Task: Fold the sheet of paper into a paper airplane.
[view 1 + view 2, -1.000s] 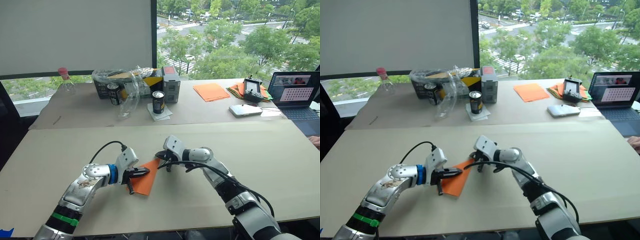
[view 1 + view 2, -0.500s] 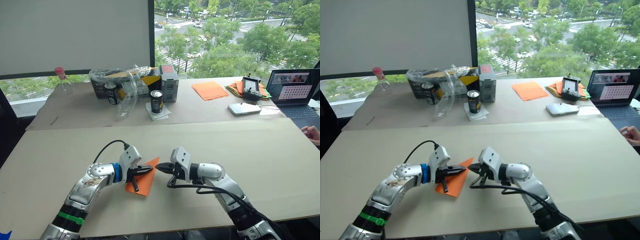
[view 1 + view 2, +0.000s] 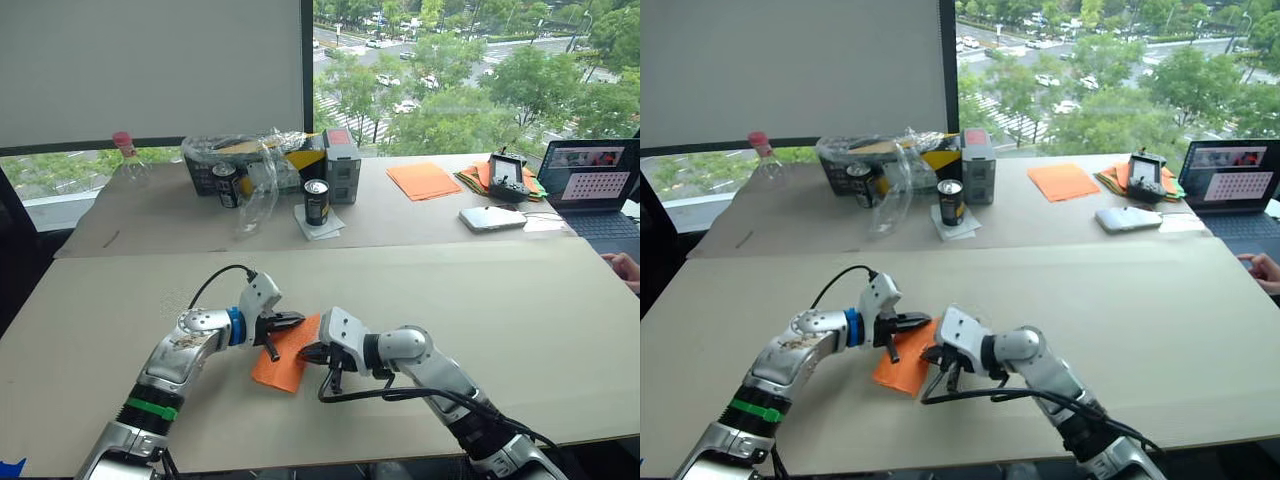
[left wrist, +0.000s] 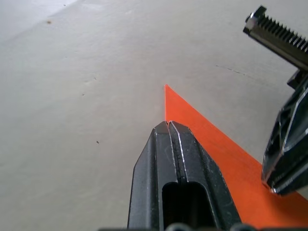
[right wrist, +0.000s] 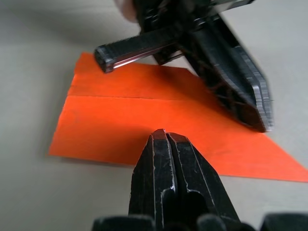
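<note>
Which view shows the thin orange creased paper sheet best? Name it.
The right wrist view: the thin orange creased paper sheet shows its crease and edges. The left wrist view shows one pointed corner; the eye views show it partly covered.

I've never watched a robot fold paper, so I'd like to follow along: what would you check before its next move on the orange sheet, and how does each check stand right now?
1. The sheet of paper lies flat on the table: ok, with a crease line showing in the right wrist view.
2. Left gripper on the sheet: ok, its fingers are shut, near the pointed corner.
3. Right gripper ready: ok, its fingers are shut, at the sheet's edge.
4. Whether either gripper presses the paper or just hovers: cannot tell.
5. Grippers apart from each other: not ok, they are very close over the sheet.
6. Folding finished into an airplane: not ok, the sheet is still a flat shape with one point.
</note>
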Motion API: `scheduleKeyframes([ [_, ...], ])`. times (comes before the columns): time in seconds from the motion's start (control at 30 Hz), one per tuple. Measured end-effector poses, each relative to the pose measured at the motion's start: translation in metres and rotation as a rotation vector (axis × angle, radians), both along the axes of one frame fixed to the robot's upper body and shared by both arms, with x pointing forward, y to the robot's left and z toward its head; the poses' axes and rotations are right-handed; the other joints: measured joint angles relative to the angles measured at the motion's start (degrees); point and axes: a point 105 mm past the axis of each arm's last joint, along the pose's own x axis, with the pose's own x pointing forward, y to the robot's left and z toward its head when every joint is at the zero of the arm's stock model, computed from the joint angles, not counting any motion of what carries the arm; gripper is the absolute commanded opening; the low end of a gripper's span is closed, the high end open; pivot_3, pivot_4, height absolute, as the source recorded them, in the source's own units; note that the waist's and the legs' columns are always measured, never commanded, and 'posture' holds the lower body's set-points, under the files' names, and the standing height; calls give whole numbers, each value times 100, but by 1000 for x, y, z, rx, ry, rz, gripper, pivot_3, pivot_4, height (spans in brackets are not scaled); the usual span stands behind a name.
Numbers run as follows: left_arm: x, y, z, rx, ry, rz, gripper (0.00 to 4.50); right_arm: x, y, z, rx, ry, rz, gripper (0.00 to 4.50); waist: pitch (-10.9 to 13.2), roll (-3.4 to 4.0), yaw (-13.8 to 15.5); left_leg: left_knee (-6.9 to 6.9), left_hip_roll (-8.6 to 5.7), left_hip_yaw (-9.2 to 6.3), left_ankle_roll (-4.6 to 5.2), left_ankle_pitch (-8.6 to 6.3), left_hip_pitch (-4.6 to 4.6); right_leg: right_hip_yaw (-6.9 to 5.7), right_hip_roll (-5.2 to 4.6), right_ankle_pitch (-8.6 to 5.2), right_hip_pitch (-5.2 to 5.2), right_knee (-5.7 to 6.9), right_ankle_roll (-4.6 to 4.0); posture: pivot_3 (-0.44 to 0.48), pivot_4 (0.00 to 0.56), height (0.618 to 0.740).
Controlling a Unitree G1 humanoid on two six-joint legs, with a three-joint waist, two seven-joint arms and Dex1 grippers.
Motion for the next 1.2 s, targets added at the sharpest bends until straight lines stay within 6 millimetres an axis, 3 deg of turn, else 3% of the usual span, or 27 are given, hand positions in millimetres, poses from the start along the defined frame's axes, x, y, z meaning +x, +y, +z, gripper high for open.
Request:
scheduleKeyframes([
  [0.33,18,-29,-2,3,-11,-86,16,12,-1,0,-22,-8,-46,0,-1,-1,3,5,1,-1,-15,11,-16,-4,2,5,-17,16,-8,0,150,695],
  [0.67,22,-33,-6,34,-47,-111,16,12,-2,0,-28,1,-64,0,-3,-2,10,7,1,-1,-15,11,-7,-4,2,5,-8,17,-8,0,150,695],
  [1.2,-7,12,-15,51,-32,-2,16,18,1,-3,-53,10,-62,0,-11,3,-20,-4,12,-2,-13,9,65,-5,6,2,57,11,-3,0,150,695],
])
